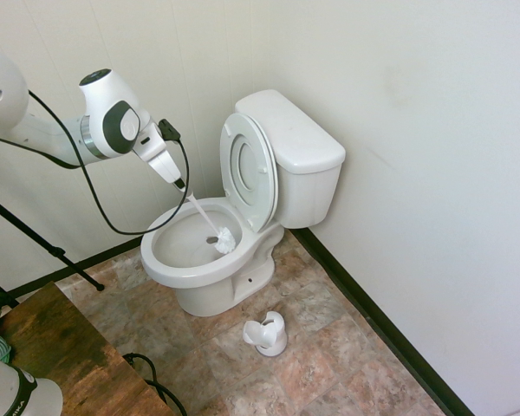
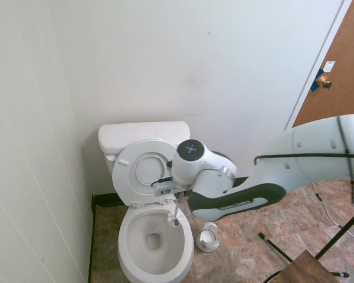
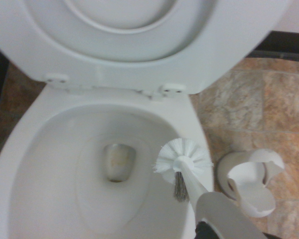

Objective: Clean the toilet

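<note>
Gripper [image 1: 181,185] is pressed together on the handle of the toilet brush [image 1: 204,217], which slants down from it, its white bristles at the bowl's inner side, on the side nearer the brush holder. From where I stand I can't tell whether the bristles touch the ceramic or only hang beside it. The toilet [image 1: 191,277] stands on the tiled floor [image 1: 312,373], tank near the wall, its lid and seat [image 2: 143,171] raised against the tank. The brush holder [image 1: 267,334] sits on the floor beside the bowl, off its right-hand edge in the second exterior view.

I'd judge this to be the scrubbing itself. To do it well, keep the head snug to the curve and sweep along under the rim, then work down to the drain, where a brownish stain [image 3: 120,158] shows. Light pressure should do; too much might twist that thin handle in the grip.
</note>
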